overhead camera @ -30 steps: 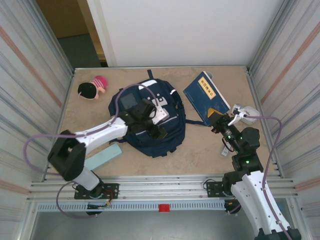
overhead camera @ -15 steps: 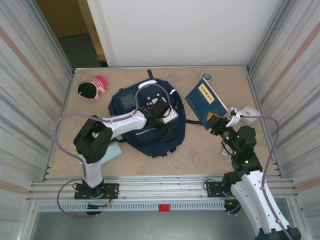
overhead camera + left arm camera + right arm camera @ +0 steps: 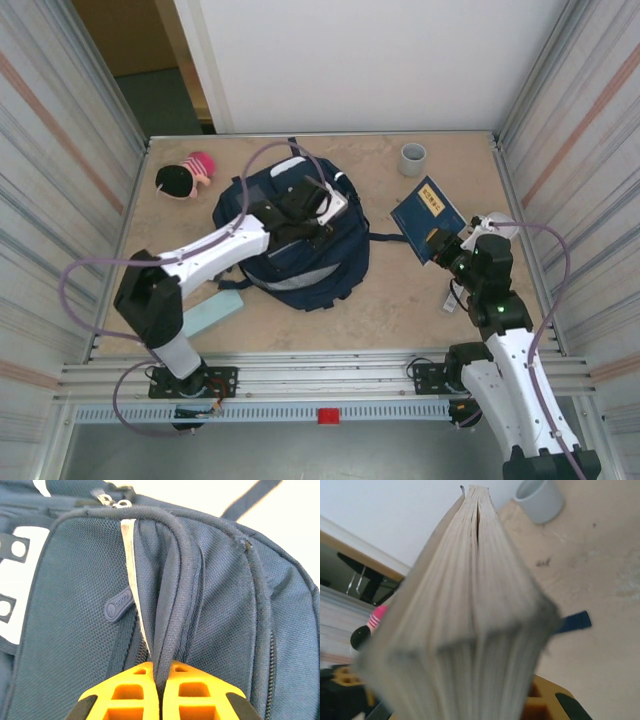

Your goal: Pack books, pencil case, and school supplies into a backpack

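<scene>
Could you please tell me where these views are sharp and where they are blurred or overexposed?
Top external: evenly lit, backpack and book crisp. Left wrist: backpack mesh in focus, the table behind it washed out near white. Right wrist: the book's page edges sit very close and blur toward the bottom; the grey cup is slightly soft.
</scene>
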